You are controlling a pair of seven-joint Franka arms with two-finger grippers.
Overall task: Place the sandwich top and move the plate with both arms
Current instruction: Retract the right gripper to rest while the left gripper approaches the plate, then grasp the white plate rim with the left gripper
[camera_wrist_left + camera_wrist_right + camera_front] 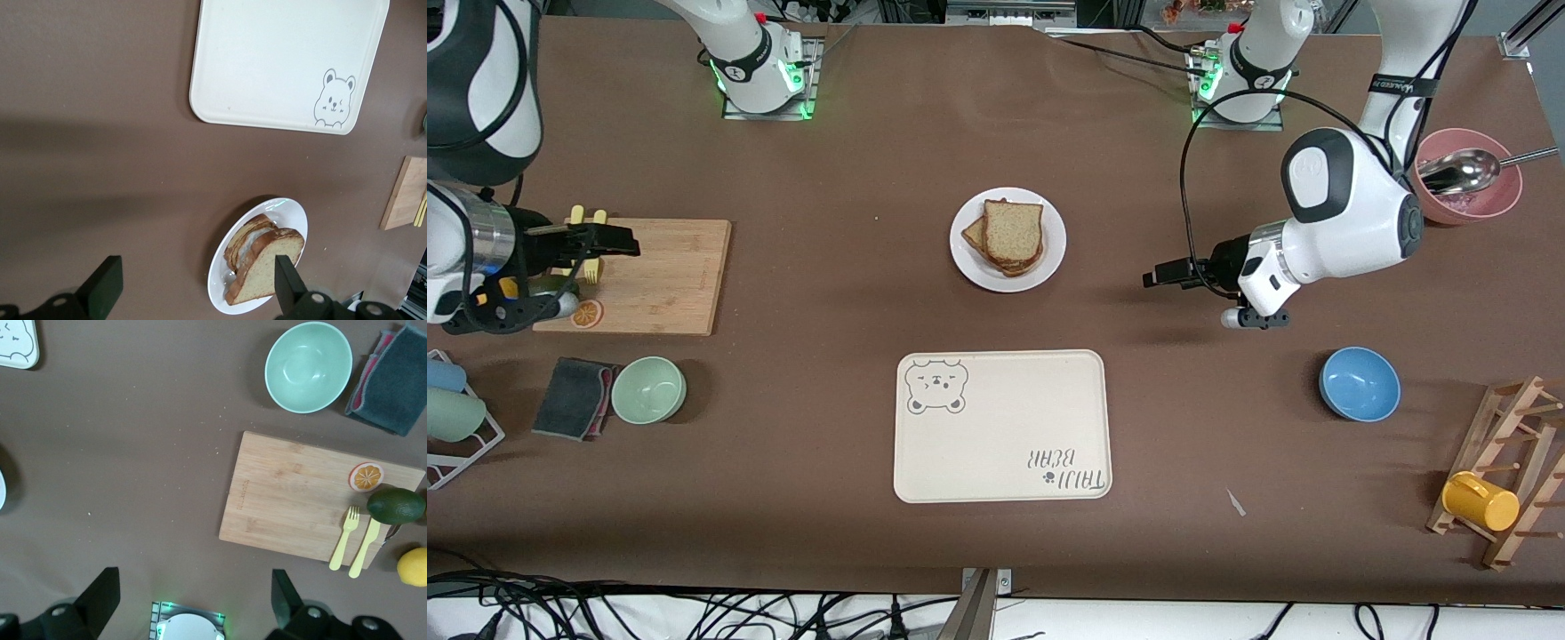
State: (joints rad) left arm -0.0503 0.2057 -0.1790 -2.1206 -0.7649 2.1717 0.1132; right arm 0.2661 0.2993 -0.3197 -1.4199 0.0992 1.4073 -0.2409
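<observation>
The round white plate (971,265) stands mid-table, farther from the front camera than the cream bear tray (1005,427). The sandwich top (1014,231), a light brown slice with a darker crust, lies on another slice on the plate, slightly offset. The left wrist view shows the plate (220,280) and the sandwich top (267,270) resting over the lower bread. My left gripper (1163,274) hangs open over bare table beside the plate, toward the left arm's end, its (198,283) fingers empty. My right gripper (618,240) hovers open and empty over the wooden cutting board (663,276).
On the board lie an orange slice (365,477), an avocado (395,505) and yellow cutlery (343,540). A green bowl (648,389) and a dark cloth (574,397) sit near it. A blue bowl (1359,383), a pink bowl with a spoon (1467,182) and a mug rack (1507,471) stand at the left arm's end.
</observation>
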